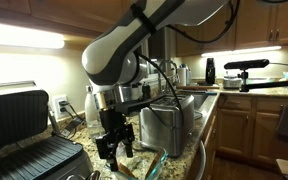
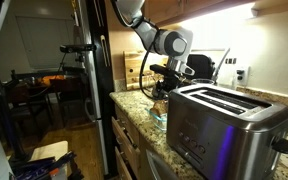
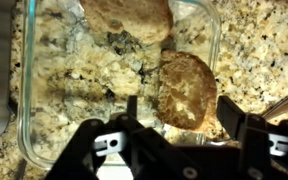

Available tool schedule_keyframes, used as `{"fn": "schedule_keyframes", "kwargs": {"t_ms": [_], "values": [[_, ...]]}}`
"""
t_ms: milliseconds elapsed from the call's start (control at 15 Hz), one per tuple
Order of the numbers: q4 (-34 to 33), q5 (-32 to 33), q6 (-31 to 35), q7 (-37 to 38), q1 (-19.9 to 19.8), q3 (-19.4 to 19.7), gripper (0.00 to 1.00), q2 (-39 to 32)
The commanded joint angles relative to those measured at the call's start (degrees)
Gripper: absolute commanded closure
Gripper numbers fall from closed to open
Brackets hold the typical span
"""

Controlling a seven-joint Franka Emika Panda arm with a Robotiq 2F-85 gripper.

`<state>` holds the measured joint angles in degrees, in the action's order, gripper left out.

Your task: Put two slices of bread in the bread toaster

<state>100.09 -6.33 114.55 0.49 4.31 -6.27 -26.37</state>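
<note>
Where the wrist view looks straight down, two slices of bread lie in a clear glass dish (image 3: 220, 45). The nearer slice (image 3: 187, 90) is round, tan and mottled, and it sits by the dish's right wall. The farther slice (image 3: 129, 15) lies at the top edge of the picture and is partly cut off. The two are close, but whether they touch cannot be told.

The end effector (image 3: 181, 112) hangs over the nearer slice with its fingers (image 3: 134, 108) set apart, one to each side of the bread. They grip nothing that can be seen. The tips are clear of the dish floor.

The dish rests on a speckled granite surface (image 3: 264, 50). In both exterior views the end effector (image 1: 114, 150) (image 2: 160, 90) points down at the surface. The toaster (image 1: 169, 125) (image 2: 224, 125) stands just beside it, shiny steel with two slots open on top. No bread shows in those slots. In an exterior view a black ribbed grill (image 1: 24, 135) stands open on the far side of the end effector from the toaster, and the white arm (image 1: 124, 55) bends down from above.
</note>
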Motion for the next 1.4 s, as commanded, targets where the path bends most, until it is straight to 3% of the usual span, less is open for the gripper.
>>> {"fn": "schedule_keyframes", "kwargs": {"t_ms": [0, 333, 467, 733, 1333], "values": [[-1.0, -1.1, -0.2, -0.9, -0.2, 0.2, 0.42, -0.6], [-1.5, -1.1, -0.3, -0.9, -0.2, 0.2, 0.50, -0.6], [-1.4, -1.1, -0.2, -0.9, -0.3, 0.3, 0.71, -0.5], [-1.3, -1.1, 0.0, -0.9, -0.5, 0.6, 0.97, -0.4], [2.2, 1.6, 2.9, 2.8, 0.2, 3.2, 0.96, 3.7]]}}
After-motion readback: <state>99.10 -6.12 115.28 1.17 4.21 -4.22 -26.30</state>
